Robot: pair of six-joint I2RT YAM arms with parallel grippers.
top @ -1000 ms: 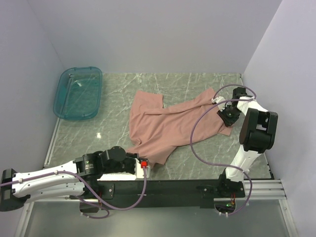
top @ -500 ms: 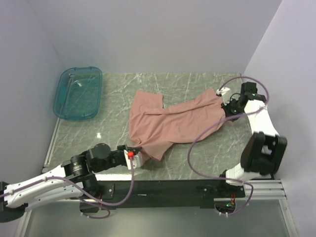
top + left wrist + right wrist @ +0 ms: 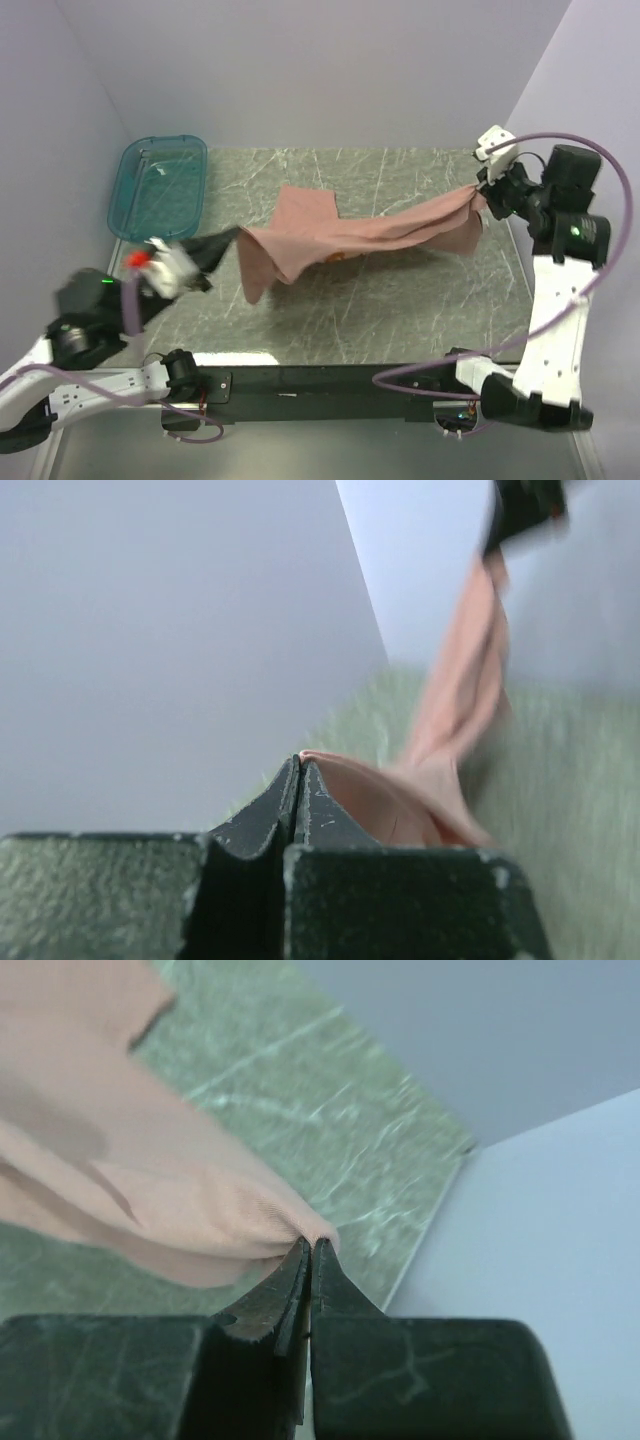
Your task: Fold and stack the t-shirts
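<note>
Top external view: the pink t-shirt [image 3: 350, 232] hangs stretched above the table [image 3: 400, 310]. The left gripper [image 3: 232, 236] pinches its left end and the right gripper [image 3: 480, 192] pinches its right end. A tray [image 3: 160, 190] sits far left.

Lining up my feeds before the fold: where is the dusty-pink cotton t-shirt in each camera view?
Top external: dusty-pink cotton t-shirt, stretched across the middle.
Left wrist: it runs from the left gripper at centre to the upper right.
Right wrist: left half, pinched in the right gripper.
Shared landmark: green marble tabletop beneath it.
</note>
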